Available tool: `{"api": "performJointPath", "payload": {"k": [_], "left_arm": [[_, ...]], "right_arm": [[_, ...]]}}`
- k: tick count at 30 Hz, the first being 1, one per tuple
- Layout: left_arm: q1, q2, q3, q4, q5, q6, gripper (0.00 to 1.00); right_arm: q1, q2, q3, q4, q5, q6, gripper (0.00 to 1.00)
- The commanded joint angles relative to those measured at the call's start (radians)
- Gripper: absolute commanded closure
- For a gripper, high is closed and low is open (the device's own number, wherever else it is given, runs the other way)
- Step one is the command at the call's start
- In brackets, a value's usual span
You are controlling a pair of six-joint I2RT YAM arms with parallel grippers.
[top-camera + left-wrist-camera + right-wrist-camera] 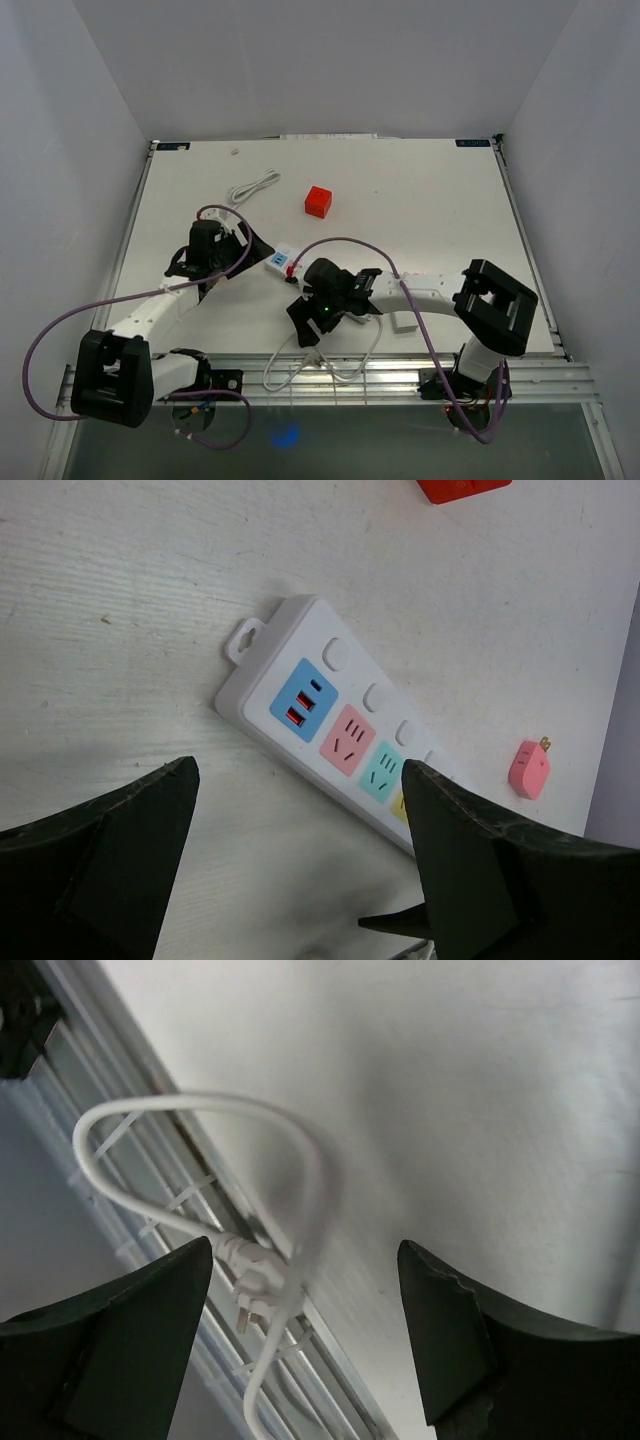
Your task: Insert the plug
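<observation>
Grippers both spread wide, nothing held | right gripper [303,1260] hovers over white plug [258,1278], which lies between its jaws on the near table-edge rail [100,1050], seemingly untouched | left gripper [300,780] over power strip [345,742], near its USB end | pink adapter [529,769] apart, beyond strip

One power strip [350,750], one pink plug [529,769], one red cube [318,201].

The power strip [282,259] lies near the middle of the desk [420,200], between the left gripper [250,250] on its left and the right gripper [310,325] before it. Behind it sits a cube [318,201], a coiled cable [253,187] further left. A corded plug [255,1285] rests at the desk's near edge
</observation>
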Motion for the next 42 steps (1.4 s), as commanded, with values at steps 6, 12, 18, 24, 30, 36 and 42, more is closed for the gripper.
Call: {"api": "performJointPath", "payload": {"k": [6,12,18,24,30,36,42], "left_arm": [[-0.003,-0.048,-0.032,0.069,0.052,-0.02,0.07],[-0.003,-0.088,-0.075,0.098,0.009,-0.046,0.07],[-0.003,-0.079,-0.087,0.108,0.011,-0.06,0.06],[-0.003,-0.056,-0.061,0.155,0.0,-0.06,0.04],[-0.003,0.039,0.065,0.09,-0.028,-0.04,0.02],[-0.003,0.128,0.218,0.018,-0.113,0.023,0.02],[-0.027,0.245,0.295,0.11,-0.06,0.09,0.02]], "right_arm": [[-0.043,-0.145,-0.063,-0.03,0.28,0.116,0.21],[-0.065,-0.161,-0.119,-0.091,0.374,0.196,0.25],[-0.161,-0.185,-0.159,-0.091,0.395,0.13,0.25],[-0.333,-0.159,-0.107,-0.088,0.381,0.032,0.26],[-0.415,-0.105,0.017,-0.09,0.297,-0.065,0.24],[-0.419,-0.18,0.008,-0.036,0.239,-0.143,0.22],[-0.444,-0.31,-0.095,0.093,0.282,-0.126,0.21]]}}
